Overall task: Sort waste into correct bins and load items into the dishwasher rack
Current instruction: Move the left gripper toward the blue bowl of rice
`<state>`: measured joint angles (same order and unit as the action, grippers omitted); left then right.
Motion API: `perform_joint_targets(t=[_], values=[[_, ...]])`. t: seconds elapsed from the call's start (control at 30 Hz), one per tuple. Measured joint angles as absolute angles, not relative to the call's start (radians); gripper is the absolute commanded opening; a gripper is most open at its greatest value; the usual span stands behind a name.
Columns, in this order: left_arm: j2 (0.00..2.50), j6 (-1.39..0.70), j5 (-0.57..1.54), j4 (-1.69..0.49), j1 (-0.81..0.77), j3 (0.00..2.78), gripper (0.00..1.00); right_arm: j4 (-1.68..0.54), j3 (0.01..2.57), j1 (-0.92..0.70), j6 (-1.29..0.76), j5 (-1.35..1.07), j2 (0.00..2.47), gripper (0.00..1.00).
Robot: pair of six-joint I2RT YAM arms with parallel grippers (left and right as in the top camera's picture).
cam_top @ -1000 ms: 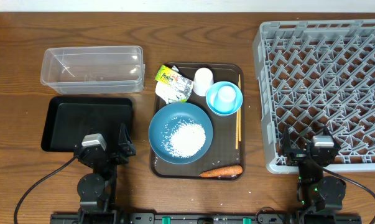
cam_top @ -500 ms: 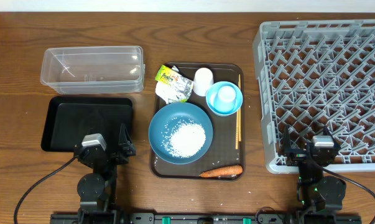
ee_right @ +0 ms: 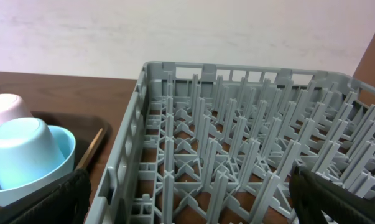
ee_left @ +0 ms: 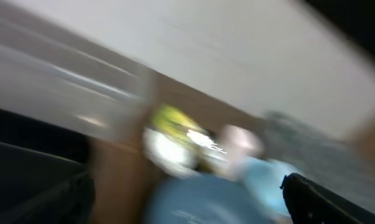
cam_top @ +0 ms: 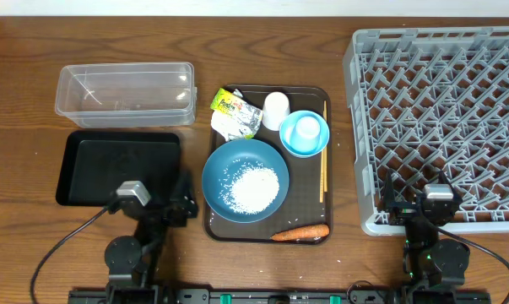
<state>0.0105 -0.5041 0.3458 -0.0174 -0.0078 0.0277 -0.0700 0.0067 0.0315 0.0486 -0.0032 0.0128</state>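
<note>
1. Wooden table [cam_top: 35,59], brown, grained, faint sheen.
2. Clear, glossy plastic box [cam_top: 125,94] left of the serving tray [cam_top: 224,226].
3. Matt black plastic tray [cam_top: 119,167] beside the same landmark.
4. Dark-brown serving tray, smooth and shiny.
5. Grey matt plastic rack [cam_top: 444,118] to its right.
6. Dark-blue dish [cam_top: 224,165], smooth, glossy.
7. Crumpled, printed wrapper [cam_top: 235,116], slightly shiny.
8. Bare wooden chopsticks [cam_top: 323,165].
</note>
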Motion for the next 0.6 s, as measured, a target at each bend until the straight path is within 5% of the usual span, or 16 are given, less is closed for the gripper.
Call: perform_joint_targets(t=[0.3,0.6], values=[[0.010,-0.876,0.759,-0.013,-0.008,0.028,0.98,-0.070,0.007,0.031,0.049,-0.003,0.013,0.99],[0.011,-0.972,0.941,0.022,-0.008,0.039,0.98,-0.070,0.007,0.031,0.049,-0.003,0.013,0.99]])
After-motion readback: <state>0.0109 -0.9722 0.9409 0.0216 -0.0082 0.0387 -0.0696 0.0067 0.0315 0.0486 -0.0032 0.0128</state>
